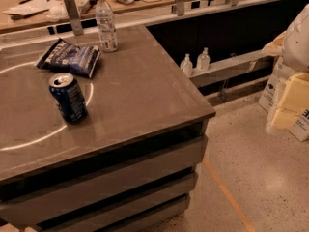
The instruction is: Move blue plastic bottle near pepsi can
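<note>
The blue plastic bottle [106, 22] stands upright near the far edge of the grey counter [145, 95]; it is clear, with a white cap and a pale label. The pepsi can [68, 97] stands upright at the front left of the counter, well apart from the bottle. My gripper [291, 103] is at the far right of the view, off the counter and over the floor, below the white arm [297, 40]. It is far from both the bottle and the can, and nothing shows in it.
A dark blue chip bag [70, 57] lies between the bottle and the can. Two small clear pump bottles [194, 62] stand on a low ledge right of the counter. A desk with clutter [58, 4] runs behind it. An orange line [227, 192] crosses the floor.
</note>
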{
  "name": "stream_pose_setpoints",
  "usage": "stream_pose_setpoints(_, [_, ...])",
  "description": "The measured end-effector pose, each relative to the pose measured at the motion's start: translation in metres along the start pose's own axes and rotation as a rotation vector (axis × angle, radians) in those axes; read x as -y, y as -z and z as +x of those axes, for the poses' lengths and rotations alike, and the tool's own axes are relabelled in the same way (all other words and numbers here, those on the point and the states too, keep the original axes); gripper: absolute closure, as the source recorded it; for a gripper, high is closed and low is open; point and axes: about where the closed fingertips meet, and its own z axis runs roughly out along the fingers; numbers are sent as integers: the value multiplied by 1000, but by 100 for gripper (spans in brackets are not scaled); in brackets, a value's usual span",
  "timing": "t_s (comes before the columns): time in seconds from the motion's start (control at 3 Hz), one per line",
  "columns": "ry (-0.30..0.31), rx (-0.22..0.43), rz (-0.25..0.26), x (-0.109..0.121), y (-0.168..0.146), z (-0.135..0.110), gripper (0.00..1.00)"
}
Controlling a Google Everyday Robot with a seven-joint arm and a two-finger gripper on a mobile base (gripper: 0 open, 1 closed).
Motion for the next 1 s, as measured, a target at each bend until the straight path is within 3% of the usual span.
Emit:
stream_pose_setpoints(0.33, [0,13,12,2,1,-1,0])
stream_pose_setpoints(0.67, [-7,78,46,14,2,-6,0])
stream_pose_setpoints(1.0, [-57,211,108,46,1,-7,0])
